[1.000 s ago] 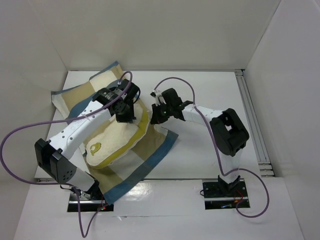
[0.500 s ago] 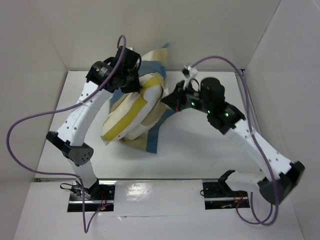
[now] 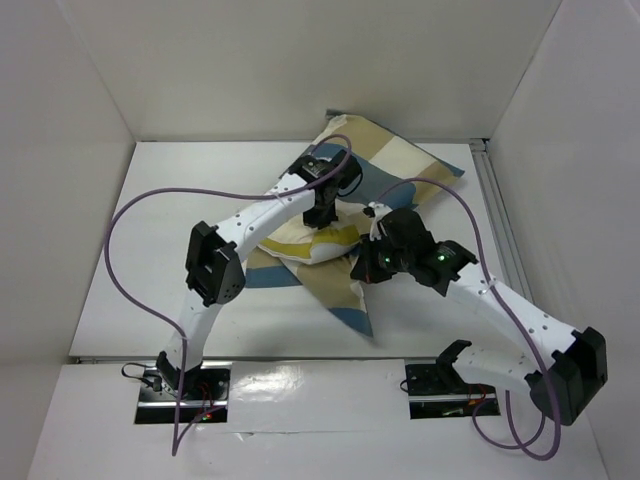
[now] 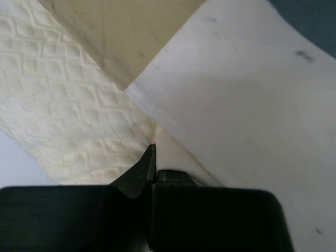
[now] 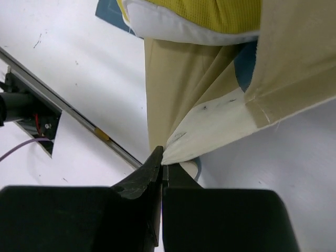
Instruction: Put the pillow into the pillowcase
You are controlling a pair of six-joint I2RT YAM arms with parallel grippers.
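Note:
The checked pillowcase lies crumpled across the table's middle, one tan and blue corner trailing toward the near edge. The cream-yellow pillow pokes out of its left side. My left gripper is shut on the pillowcase's cream edge, right beside the quilted pillow; the fingertips meet there in the left wrist view. My right gripper is shut on a cream corner of the pillowcase and holds it above the table. The pillow's yellow and white end hangs above.
White walls stand at the back and both sides. A metal rail runs along the table's right edge. Another rail and the arm's base electronics lie along the near edge.
The bundle, held high at the back left half a second ago, has moved right and down. The left arm has stretched to the right. The right gripper has drawn back toward the near edge.

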